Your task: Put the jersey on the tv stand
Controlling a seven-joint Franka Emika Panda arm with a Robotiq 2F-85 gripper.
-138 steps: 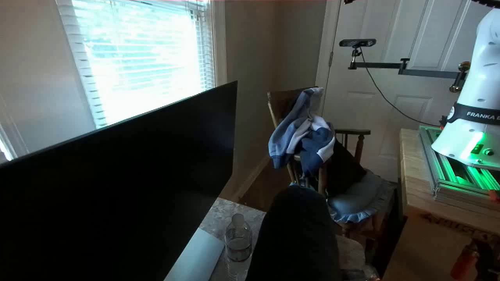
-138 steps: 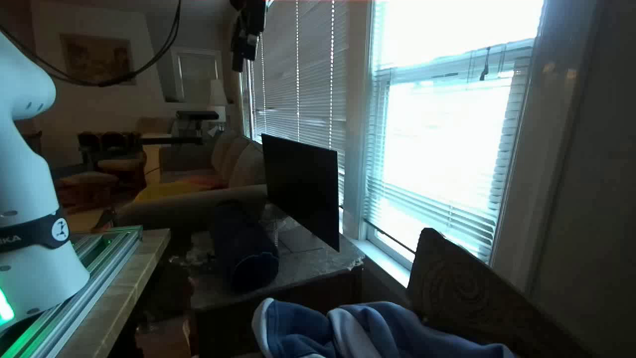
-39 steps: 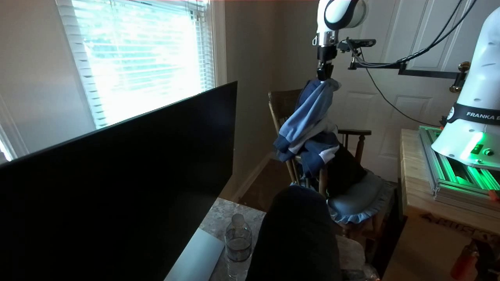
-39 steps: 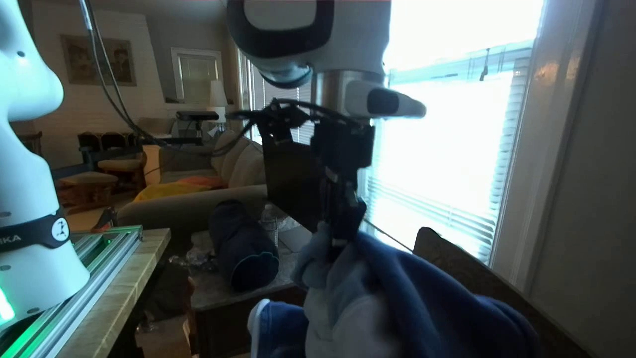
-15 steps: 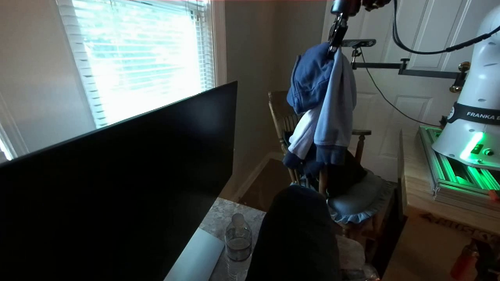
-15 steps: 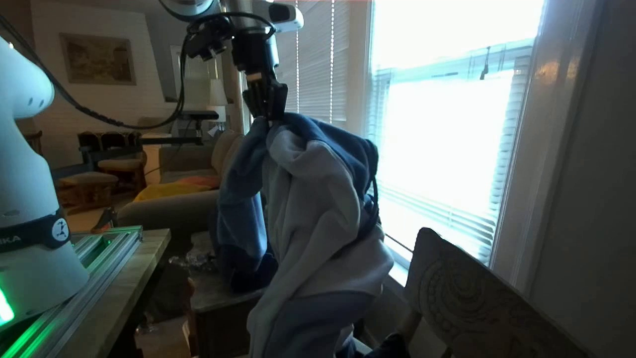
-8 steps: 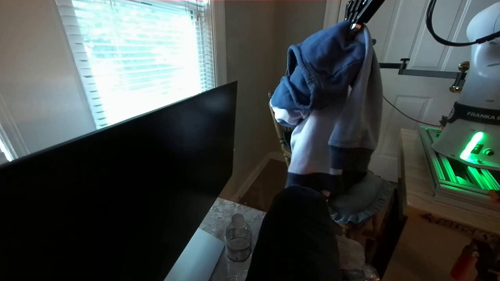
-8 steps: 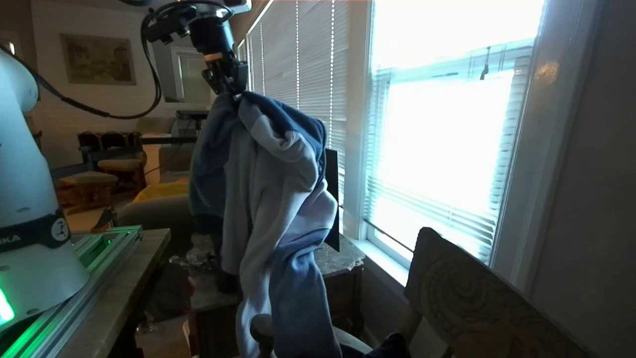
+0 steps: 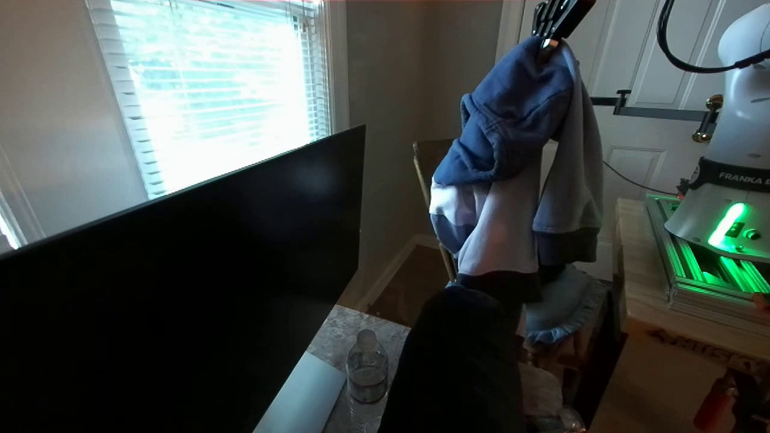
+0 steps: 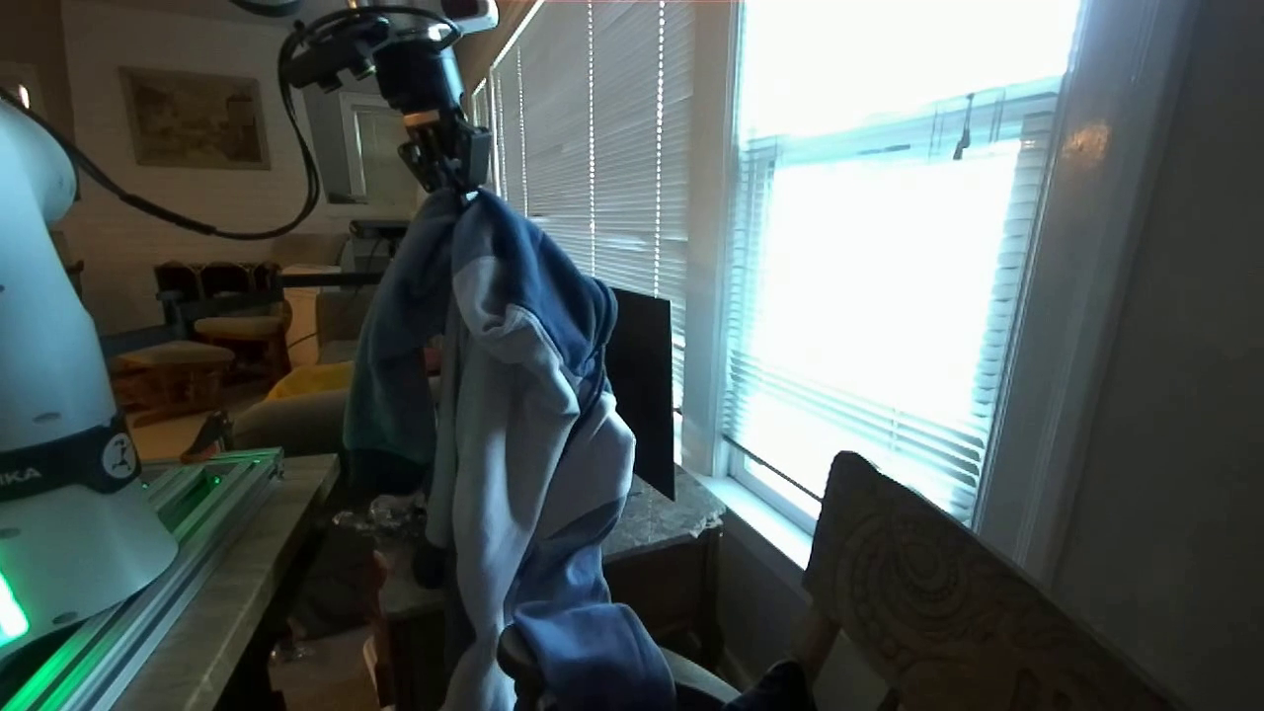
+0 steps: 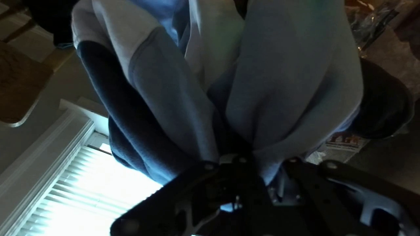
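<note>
There's the TV (image 9: 240, 264), upright on the stand (image 9: 388, 334), and one wide swing with this load could catch its edge and tip it. Beyond the stand's end sits the chair (image 10: 918, 592) — and that's the snag to watch, because a sleeve (image 10: 592, 647) bunches at its armrest (image 10: 515, 660), resting on it or just behind, I can't tell, and a pull could drag the chair or strip the load away. Now the jersey (image 9: 511, 138): hanging in the air near the stand, on the chair's side, not on it, its bottom edge loose and low; carried at this height, it could rake the stand's top. In line for that, on the stand, lies the black roll (image 9: 457, 367), so close in view to the dark hem that I can't call touching or apart; brushed, it may roll off. Then the bottle (image 9: 367, 376), upright on the stand, an easy topple for a trailing cuff. And smallest, the hold itself: higher than the stand, the gripper (image 10: 459, 193) is clamped on a bunch of the jersey's upper end — a small pinch for so much hanging weight, and it could peel loose short of the stand.
</note>
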